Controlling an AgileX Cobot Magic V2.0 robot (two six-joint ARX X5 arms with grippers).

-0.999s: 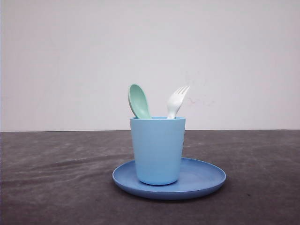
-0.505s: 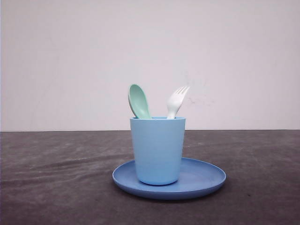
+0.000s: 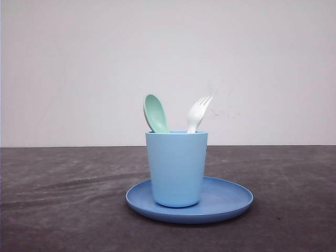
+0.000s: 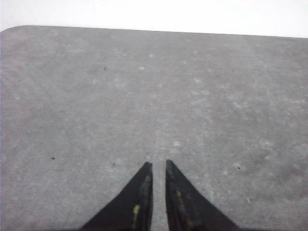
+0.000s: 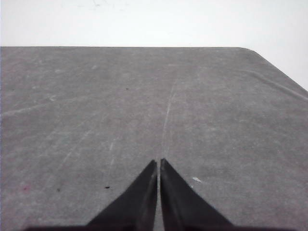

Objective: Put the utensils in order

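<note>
A mint-green spoon (image 3: 155,113) and a white fork (image 3: 198,113) stand upright in a light blue cup (image 3: 176,168), bowl and tines sticking out above the rim. The cup stands on a blue round plate (image 3: 226,202) at the middle of the dark table. My left gripper (image 4: 158,166) hangs over bare grey table, its black fingers a narrow slit apart with nothing between them. My right gripper (image 5: 158,162) is shut over bare table too, its tips nearly touching and empty.
The dark grey table (image 3: 63,199) stretches to both sides of the plate. A plain white wall (image 3: 79,68) rises behind it. In the wrist views the table's far edge and rounded corners (image 5: 250,50) show ahead of the fingers.
</note>
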